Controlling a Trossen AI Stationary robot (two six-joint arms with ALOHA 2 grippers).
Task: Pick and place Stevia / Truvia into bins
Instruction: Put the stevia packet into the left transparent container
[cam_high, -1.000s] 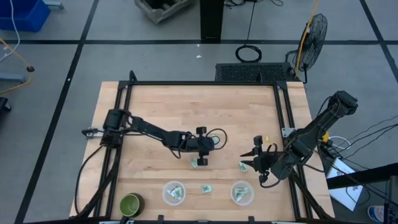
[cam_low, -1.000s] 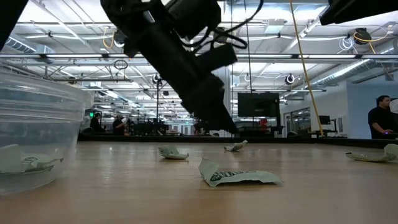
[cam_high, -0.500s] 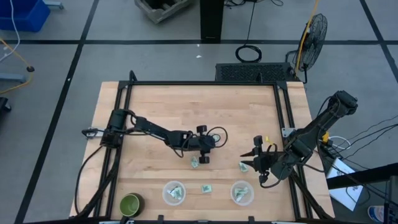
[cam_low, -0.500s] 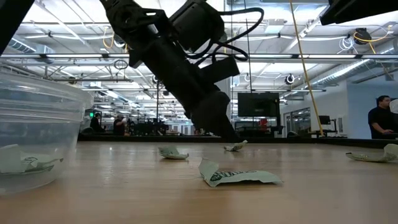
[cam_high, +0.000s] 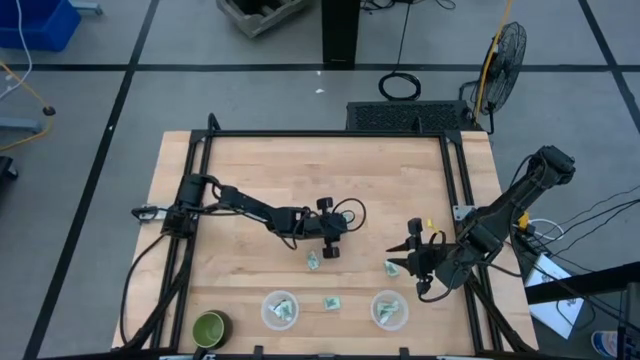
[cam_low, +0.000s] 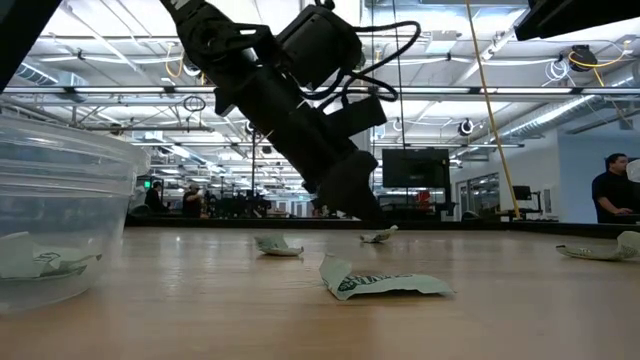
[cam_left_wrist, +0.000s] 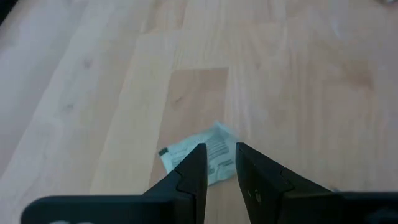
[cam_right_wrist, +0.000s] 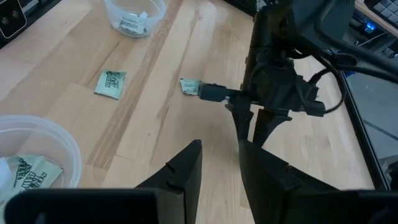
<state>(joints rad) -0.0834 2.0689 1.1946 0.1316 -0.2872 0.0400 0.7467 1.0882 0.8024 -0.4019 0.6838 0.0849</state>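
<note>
The Stevia packets are small, pale green and white. One packet (cam_high: 313, 261) (cam_left_wrist: 174, 155) lies flat on the wood just past my left gripper (cam_high: 327, 251) (cam_left_wrist: 219, 152). That gripper slants down toward the right, open by a narrow gap, its tips above the table (cam_low: 362, 211). Another packet (cam_high: 392, 268) lies by my right gripper (cam_high: 399, 261) (cam_right_wrist: 221, 149), which is open and raised over the table's right part. A third packet (cam_high: 330, 303) (cam_right_wrist: 112, 83) lies between the two bins (cam_high: 280, 309) (cam_high: 389, 311). Both bins hold packets.
A round green cup (cam_high: 210, 327) stands at the near left corner. A black frame (cam_high: 320, 134) runs along the table's far and side edges. The far half of the wood (cam_high: 320, 175) is bare. A person (cam_low: 612, 190) stands in the room behind.
The left arm's wrist has sunk a little and drawn slightly toward the far edge, while its fingertips stay low by the packet.
</note>
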